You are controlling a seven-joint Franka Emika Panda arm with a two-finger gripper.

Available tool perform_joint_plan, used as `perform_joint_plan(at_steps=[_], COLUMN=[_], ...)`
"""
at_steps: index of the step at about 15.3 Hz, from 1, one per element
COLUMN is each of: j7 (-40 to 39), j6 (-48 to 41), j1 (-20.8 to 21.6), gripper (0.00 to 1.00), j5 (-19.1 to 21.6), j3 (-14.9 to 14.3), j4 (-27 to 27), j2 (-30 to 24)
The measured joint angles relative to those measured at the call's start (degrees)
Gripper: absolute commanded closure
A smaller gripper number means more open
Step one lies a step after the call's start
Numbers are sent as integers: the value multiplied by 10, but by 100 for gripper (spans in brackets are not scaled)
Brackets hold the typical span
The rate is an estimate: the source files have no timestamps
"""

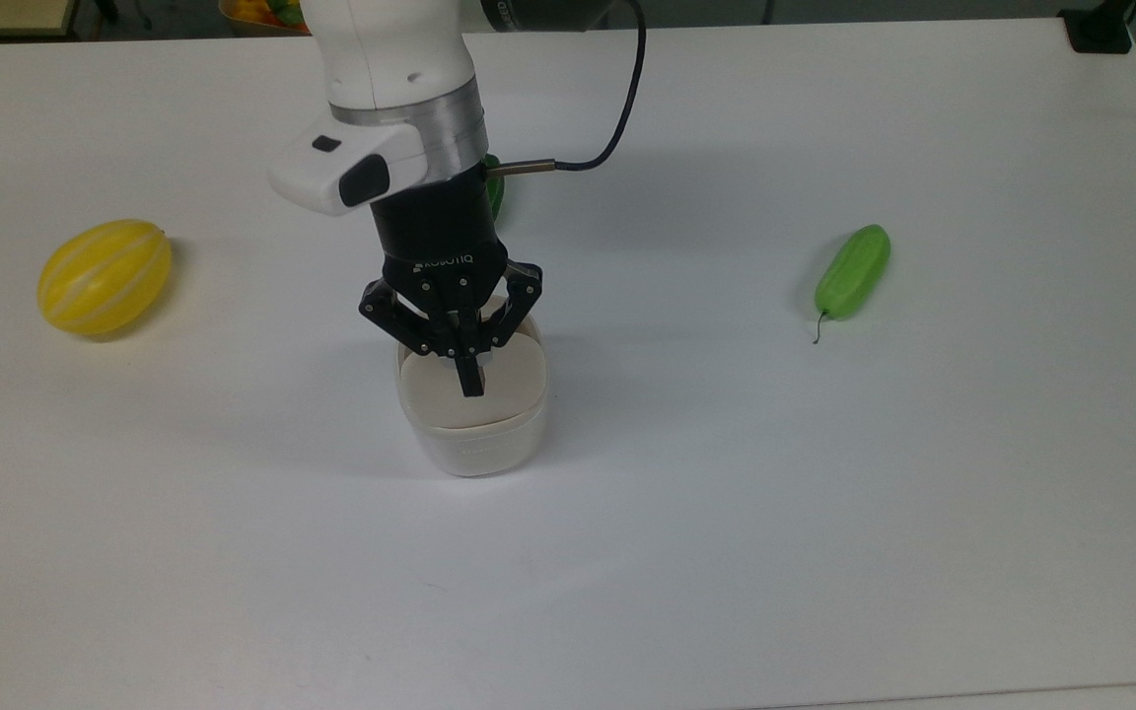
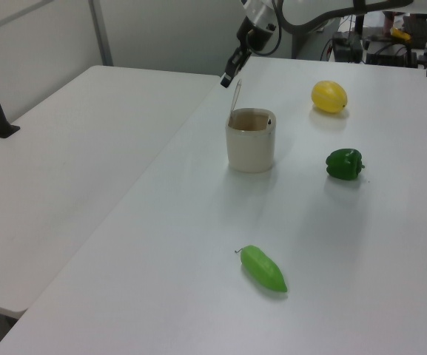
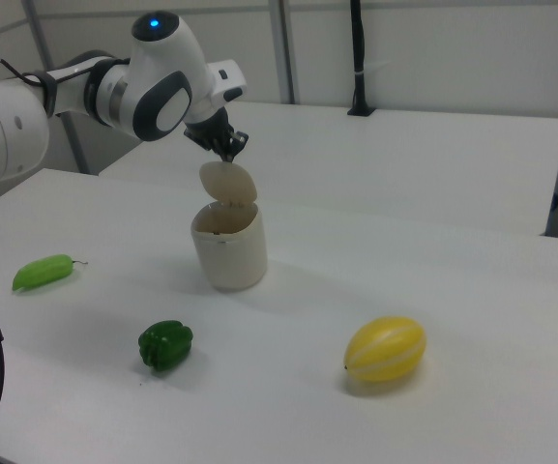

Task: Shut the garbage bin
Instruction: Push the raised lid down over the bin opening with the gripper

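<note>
The garbage bin (image 1: 477, 449) is a small white tub near the table's middle. Its beige lid (image 3: 227, 182) stands raised on its hinge, so the bin (image 3: 228, 249) is open; in the left view the lid (image 2: 235, 96) shows as a thin upright edge above the tub (image 2: 251, 144). My gripper (image 1: 470, 385) hangs shut, holding nothing, right over the lid (image 1: 445, 396) in the top view. In the right view the gripper (image 3: 227, 150) sits just above the lid's top edge, and I cannot tell whether they touch. The gripper (image 2: 229, 77) hangs just left of the lid's top edge in the left view.
A yellow melon (image 1: 105, 276) lies toward the top view's left. A green bell pepper (image 3: 165, 346) sits behind the arm in the top view. A long green vegetable (image 1: 853, 271) lies toward the top view's right. A second white table (image 2: 72, 155) adjoins on the left view's left.
</note>
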Motion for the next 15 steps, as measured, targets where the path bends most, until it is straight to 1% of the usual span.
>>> perform_joint_plan(at_steps=[2, 8, 15], j7=[-9, -11, -12], j6=[-57, -144, -156], j1=[-2, -4, -5], gripper=[97, 97, 97], j5=[0, -1, -9], j3=[-3, -15, -16], j4=[0, -4, -46], j2=[-2, -10, -8])
